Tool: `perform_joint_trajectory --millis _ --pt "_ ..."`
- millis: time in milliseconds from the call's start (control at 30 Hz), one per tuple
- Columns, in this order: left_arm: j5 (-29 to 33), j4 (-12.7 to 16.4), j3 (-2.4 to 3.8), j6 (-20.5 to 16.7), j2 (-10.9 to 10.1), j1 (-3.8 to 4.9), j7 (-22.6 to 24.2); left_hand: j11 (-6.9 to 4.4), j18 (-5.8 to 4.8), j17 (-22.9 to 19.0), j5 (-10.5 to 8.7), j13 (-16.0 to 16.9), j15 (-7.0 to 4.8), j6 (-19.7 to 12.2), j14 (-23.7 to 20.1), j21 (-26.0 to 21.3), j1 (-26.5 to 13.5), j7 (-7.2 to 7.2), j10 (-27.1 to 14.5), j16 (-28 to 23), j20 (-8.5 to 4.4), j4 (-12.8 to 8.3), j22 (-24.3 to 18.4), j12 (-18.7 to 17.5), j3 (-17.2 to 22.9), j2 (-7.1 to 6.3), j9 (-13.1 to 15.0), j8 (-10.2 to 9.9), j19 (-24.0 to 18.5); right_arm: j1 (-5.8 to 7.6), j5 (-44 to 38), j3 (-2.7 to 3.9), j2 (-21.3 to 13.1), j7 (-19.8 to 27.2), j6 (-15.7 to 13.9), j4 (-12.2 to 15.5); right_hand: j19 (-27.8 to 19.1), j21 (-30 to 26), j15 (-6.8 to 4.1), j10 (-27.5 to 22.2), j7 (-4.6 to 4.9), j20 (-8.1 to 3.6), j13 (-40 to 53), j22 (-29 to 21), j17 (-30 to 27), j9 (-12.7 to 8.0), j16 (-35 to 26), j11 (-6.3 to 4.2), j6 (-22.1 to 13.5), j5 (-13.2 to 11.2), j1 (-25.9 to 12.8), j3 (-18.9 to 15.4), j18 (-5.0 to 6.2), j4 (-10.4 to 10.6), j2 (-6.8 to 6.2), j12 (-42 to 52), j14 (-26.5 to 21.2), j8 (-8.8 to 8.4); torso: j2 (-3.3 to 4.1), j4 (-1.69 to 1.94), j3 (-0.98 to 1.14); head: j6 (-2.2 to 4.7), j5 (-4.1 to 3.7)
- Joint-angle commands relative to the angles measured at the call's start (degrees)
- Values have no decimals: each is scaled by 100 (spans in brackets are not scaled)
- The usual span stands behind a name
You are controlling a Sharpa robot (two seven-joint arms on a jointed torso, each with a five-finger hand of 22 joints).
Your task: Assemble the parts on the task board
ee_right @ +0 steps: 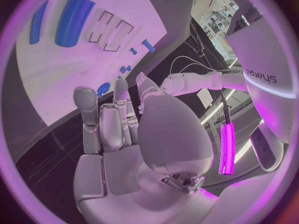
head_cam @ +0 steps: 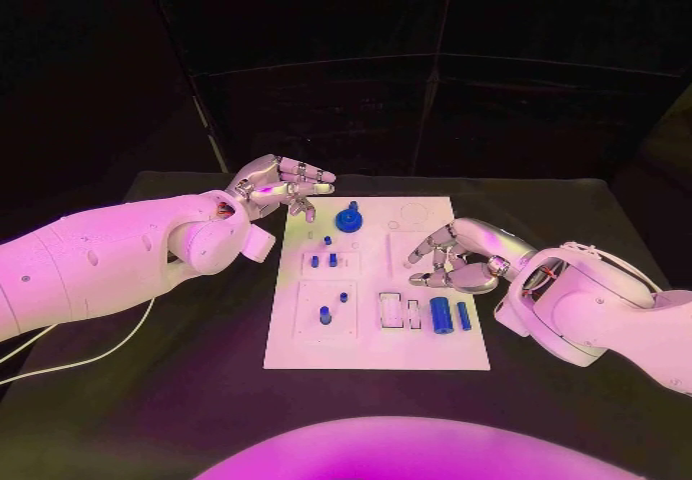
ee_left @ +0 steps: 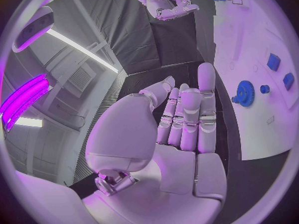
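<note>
So there's a black cloth-covered desk [head_cam: 577,215] filling mid-frame, with a white rectangular plastic task board [head_cam: 378,345] lying flat at its centre.

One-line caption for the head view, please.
Both hands, left and right, hover empty over the task board and its blue parts.

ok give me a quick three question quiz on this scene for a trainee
1. True or false: the left hand holds a blue part.
2. Which hand hovers over the task board? A) left B) right C) both
3. Fill in: the blue gear sits near the board's ___ edge.

Key: 1. False, its fingers hold nothing. 2. C, both hands. 3. Far.
</note>
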Motion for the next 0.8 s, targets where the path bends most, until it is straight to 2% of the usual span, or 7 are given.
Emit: perform_joint_trajectory --millis 33,133,367,500,567,633,800 --pt "26 26 4 31 -9 7 15 19 75 -4 14 -5 -3 13 -23 -27 -59 11 -8 10 -3 -2 -5 28 -40 3 -2 33 -28 17 417 1 -144 -399 25 52 132 132 1 100 -6 -13 985 232 328 21 236 -16 -51 619 -164 -140 -77 185 15 910 277 129 -43 -51 -23 9 -116" --pt "26 42 4 33 -26 7 11 20 75 -5 14 -6 -2 12 -24 -28 -64 13 -9 11 -2 1 -6 29 -44 3 -3 33 -28 17 230 -2 -285 -676 152 46 256 273 -10 220 -12 -11 1781 483 718 40 500 -16 -83 768 -178 -300 -118 299 72 1576 329 289 -54 -63 -30 31 -205" --pt "26 52 4 36 -51 7 15 21 74 -6 13 -6 -1 10 -24 -29 -70 15 -10 13 -2 5 -8 31 -50 2 -3 33 -28 -54 -105 -13 -388 -1351 369 -87 354 382 16 242 -9 1 2247 685 1075 47 735 2 -206 927 -268 -613 -148 508 76 1944 369 481 -73 -91 -28 22 -329" --pt "30 54 4 43 -44 7 14 23 74 -7 13 -6 0 9 -24 -30 -75 16 -12 14 -1 8 -9 32 -54 2 -3 33 -27 -120 -352 -19 -395 -1684 492 -82 430 457 25 236 -7 8 2348 839 1189 49 809 10 -274 810 -546 -862 -174 581 93 2020 380 575 -68 -72 -32 31 -344" --pt "76 60 4 46 -43 7 11 27 72 -12 12 -7 5 4 -26 -36 -107 20 -20 19 3 31 -16 38 -75 7 -4 34 -25 -152 -451 -22 -393 -1828 546 -73 469 494 31 231 -5 16 2393 916 1226 48 834 20 -314 753 -833 -1023 -188 595 147 2051 381 627 -60 -66 -40 47 -371" --pt "117 62 4 46 -45 8 8 27 72 -12 12 -7 6 3 -26 -37 -111 20 -21 20 4 35 -17 38 -77 8 -4 34 -25 -179 -502 -24 -382 -1910 589 -65 490 516 40 235 6 20 2434 962 1257 48 854 19 -348 597 -1053 -1151 -195 596 177 2078 383 671 -58 -81 -44 63 -389" --pt "167 60 4 52 -41 9 7 28 72 -10 13 -7 7 2 -25 -38 -116 20 -24 23 4 39 -18 39 -81 10 -4 34 -24 -228 -615 -30 -333 -2018 693 -45 512 540 41 250 4 25 2488 1011 1286 48 872 26 -371 493 -1112 -1224 -203 590 172 2111 386 712 -72 -90 -27 32 -380"
